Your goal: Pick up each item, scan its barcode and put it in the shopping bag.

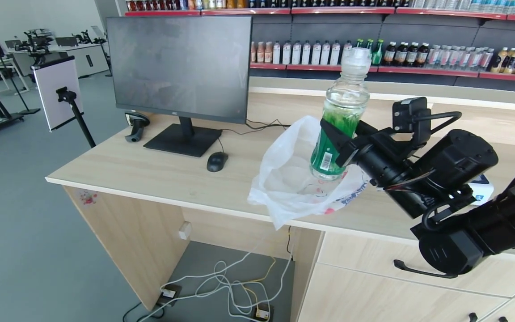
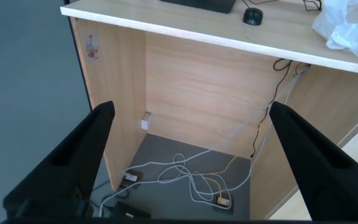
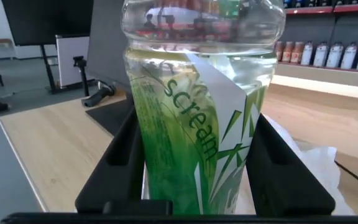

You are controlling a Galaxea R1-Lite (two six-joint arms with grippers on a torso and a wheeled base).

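Note:
A clear bottle (image 1: 340, 118) with a green label and a white cap hangs tilted above the white plastic shopping bag (image 1: 291, 176), its barcode facing the counter's front. My right gripper (image 1: 335, 141) is shut on the bottle's lower half. In the right wrist view the bottle (image 3: 197, 118) stands between the two black fingers (image 3: 120, 155). A black handheld barcode scanner (image 1: 136, 126) rests on the counter beside the monitor, also seen as the scanner (image 3: 101, 93) past the bottle. My left gripper (image 2: 191, 162) hangs open in front of the counter edge, over the floor cables, with nothing in it.
A black monitor (image 1: 180, 67) and a mouse (image 1: 217, 161) stand on the wooden counter (image 1: 150, 172) left of the bag. Shelves of bottled drinks (image 1: 396, 51) line the back wall. Cables (image 2: 191, 180) lie on the floor in the counter's knee space.

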